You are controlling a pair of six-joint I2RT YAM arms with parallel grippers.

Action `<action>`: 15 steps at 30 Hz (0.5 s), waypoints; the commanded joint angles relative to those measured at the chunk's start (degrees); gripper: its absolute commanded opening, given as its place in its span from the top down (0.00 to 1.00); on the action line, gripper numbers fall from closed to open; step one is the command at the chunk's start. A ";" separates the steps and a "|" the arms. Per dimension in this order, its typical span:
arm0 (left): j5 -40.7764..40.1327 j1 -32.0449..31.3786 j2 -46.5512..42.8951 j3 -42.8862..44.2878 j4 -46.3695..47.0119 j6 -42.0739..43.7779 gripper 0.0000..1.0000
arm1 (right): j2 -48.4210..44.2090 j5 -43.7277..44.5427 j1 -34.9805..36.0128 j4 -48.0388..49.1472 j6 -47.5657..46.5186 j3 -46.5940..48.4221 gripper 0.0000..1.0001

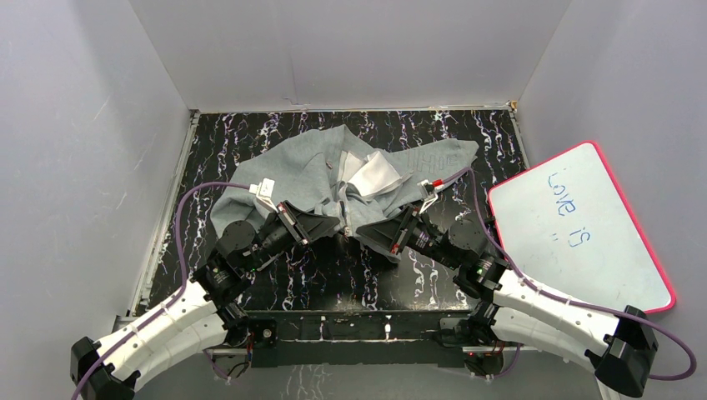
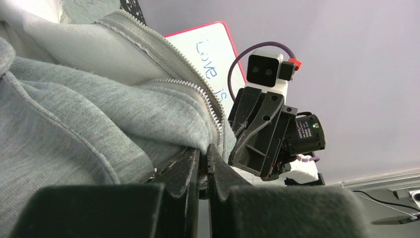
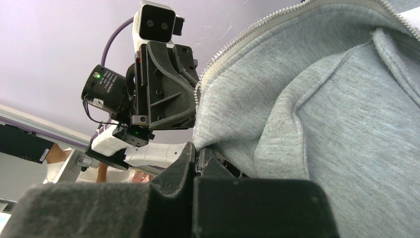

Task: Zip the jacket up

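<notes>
The light grey fleece jacket lies crumpled on the black marbled table, front open, white lining showing. My left gripper is shut on the bottom hem of the jacket's left front edge; its wrist view shows the fabric and zipper teeth pinched between the fingers. My right gripper is shut on the bottom hem of the other front edge, with its zipper teeth running up from the tips. The two grippers face each other, almost touching.
A whiteboard with a pink rim and blue writing leans at the right. Grey walls enclose the table on three sides. Purple cables loop from both wrists.
</notes>
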 commanded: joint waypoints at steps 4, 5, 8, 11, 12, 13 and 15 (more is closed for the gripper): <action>1.86 0.10 -0.45 3.35 2.33 0.36 1.00 | -0.93 -0.43 -0.18 5.82 -1.04 3.96 1.00; 1.86 0.11 -0.45 3.35 2.25 0.33 1.00 | -0.98 -0.43 -0.22 5.80 -1.10 4.00 1.00; 1.95 0.14 -0.37 3.35 2.05 0.54 1.00 | -0.95 -0.35 -0.18 5.72 -1.21 4.09 1.00; 1.95 0.11 -0.38 3.20 1.91 0.44 1.00 | -1.05 -0.34 -0.18 5.80 -1.40 4.34 1.00; 1.95 0.11 -0.43 3.13 1.85 0.47 1.00 | -1.07 -0.34 -0.20 5.80 -1.43 4.43 1.00; 1.83 0.14 -0.45 3.09 1.77 0.46 1.00 | -1.13 -0.34 -0.18 5.74 -1.56 4.58 1.00; 1.78 0.13 -0.57 2.93 2.00 0.30 1.00 | -1.09 -0.21 -0.19 5.42 -1.75 4.78 1.00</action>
